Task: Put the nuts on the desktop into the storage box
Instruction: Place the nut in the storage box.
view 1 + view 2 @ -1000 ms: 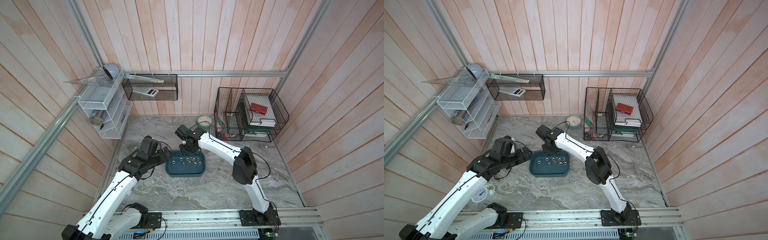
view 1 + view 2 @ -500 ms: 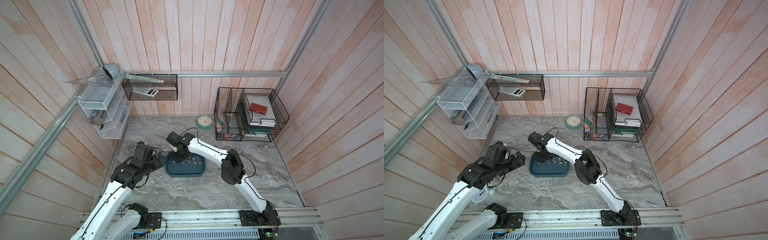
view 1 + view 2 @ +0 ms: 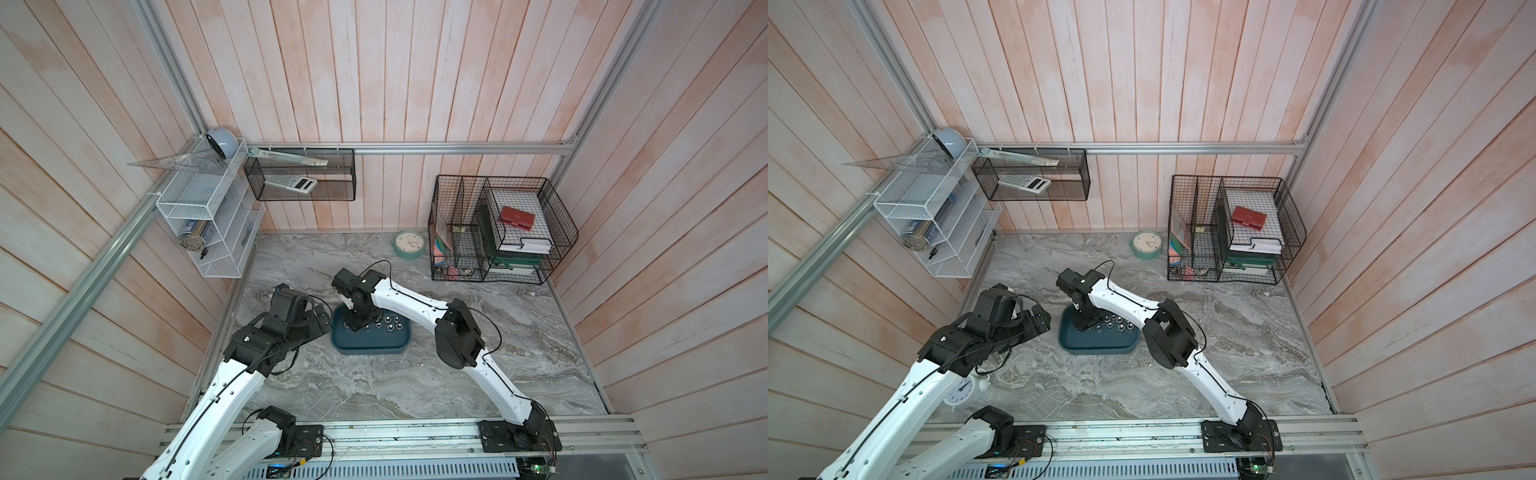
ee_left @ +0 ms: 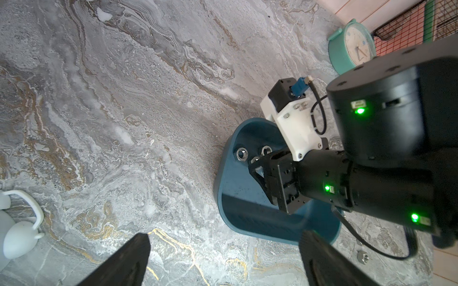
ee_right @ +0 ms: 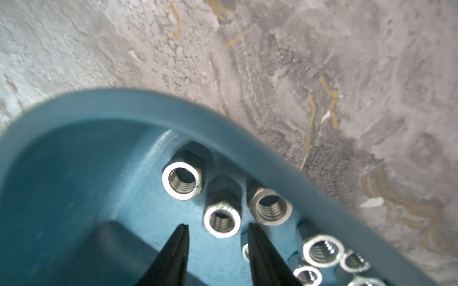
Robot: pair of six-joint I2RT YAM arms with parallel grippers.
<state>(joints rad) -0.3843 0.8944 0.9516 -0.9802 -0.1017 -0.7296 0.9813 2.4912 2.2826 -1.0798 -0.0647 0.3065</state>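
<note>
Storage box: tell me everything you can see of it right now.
The box is a shallow dark teal tub, plastic by its look, rectangular with rounded corners and a smooth rim. It sits flat and upright on the desktop, about mid-table. Silver nuts lie clustered along one long wall, and the rest of its floor is bare. The right gripper reaches down inside it, jaws apart, gripping nothing.

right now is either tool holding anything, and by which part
Nothing is held. The right tool stands open around a small silver metal nut lying in the dark teal plastic storage box, touching neither side. The left tool is open and empty.
</note>
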